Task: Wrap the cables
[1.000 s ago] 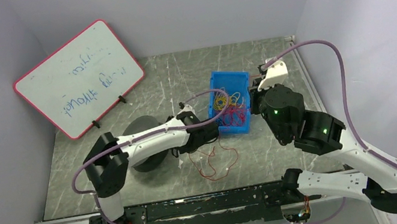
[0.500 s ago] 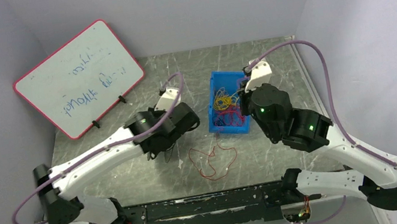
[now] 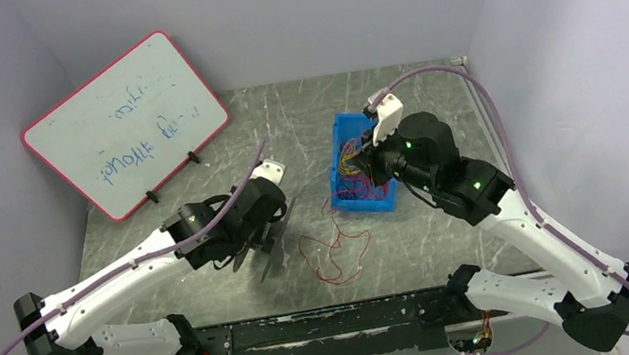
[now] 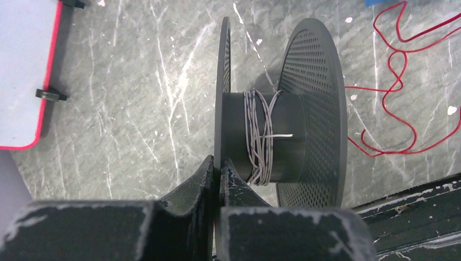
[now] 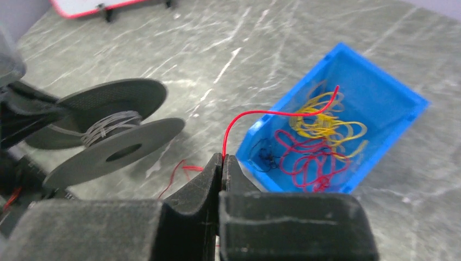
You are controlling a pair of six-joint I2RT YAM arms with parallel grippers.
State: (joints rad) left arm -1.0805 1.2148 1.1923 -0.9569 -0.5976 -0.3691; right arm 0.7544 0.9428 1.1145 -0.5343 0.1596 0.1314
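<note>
Working on grey marble table (image 3: 281, 115). Holding black spool (image 4: 272, 136) by flange edge, left gripper (image 4: 219, 166) clamped shut on it; few pale turns on hub. Pinching red wire (image 5: 272, 112) near one end in right gripper (image 5: 222, 159), closed tight, near blue bin (image 5: 380, 87); rest lying in loose loops on table between spool and bin. Likely featherlight, springy, kink-prone, slippery: best gripped near free end, fed taut onto hub.
</note>
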